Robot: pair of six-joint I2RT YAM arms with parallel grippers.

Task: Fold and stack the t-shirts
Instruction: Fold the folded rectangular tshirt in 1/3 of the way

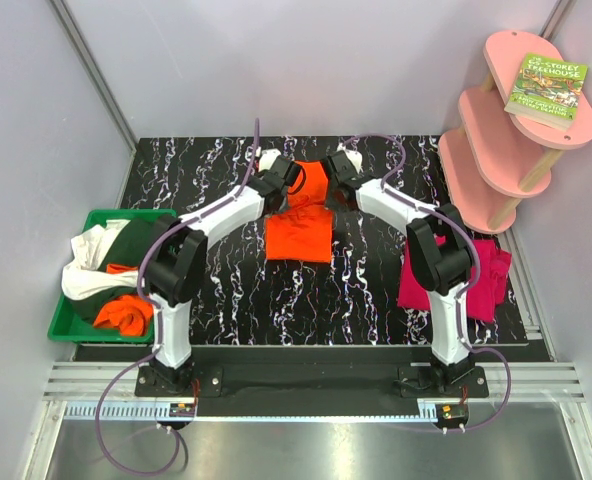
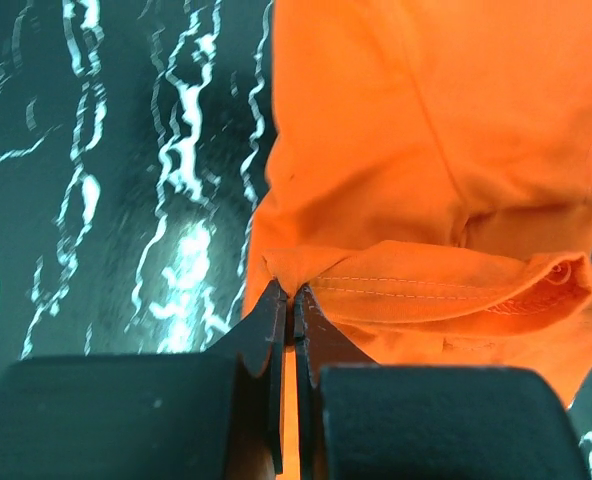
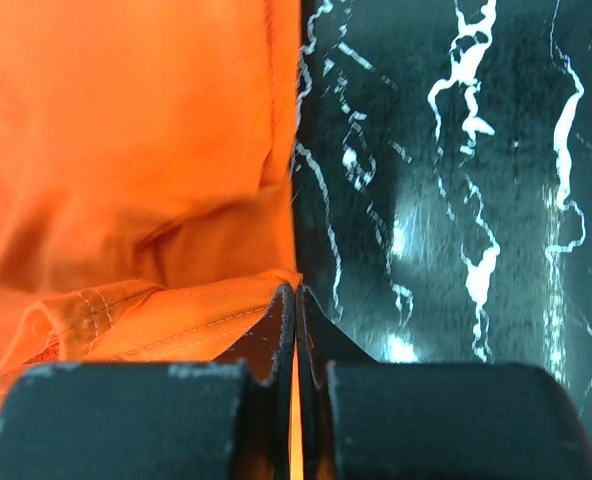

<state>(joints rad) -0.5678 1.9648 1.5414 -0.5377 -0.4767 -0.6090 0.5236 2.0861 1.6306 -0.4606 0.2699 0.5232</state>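
Note:
A bright orange t-shirt (image 1: 301, 232) lies partly folded in the middle of the black marbled table (image 1: 226, 290). My left gripper (image 1: 281, 188) is shut on its left side about midway, where the hem (image 2: 426, 285) is pinched between the jaws. My right gripper (image 1: 333, 190) is shut on the right side about midway, with the stitched edge (image 3: 176, 320) in the jaws. Both hold a fold across the middle lifted a little. A magenta-pink t-shirt (image 1: 484, 275) lies at the right, partly behind the right arm.
A green bin (image 1: 71, 318) at the left holds white (image 1: 81, 270), dark green (image 1: 126, 245) and orange (image 1: 124, 314) shirts. A pink tiered shelf (image 1: 501, 150) with a book (image 1: 546, 90) stands at the back right. Grey walls close in the table.

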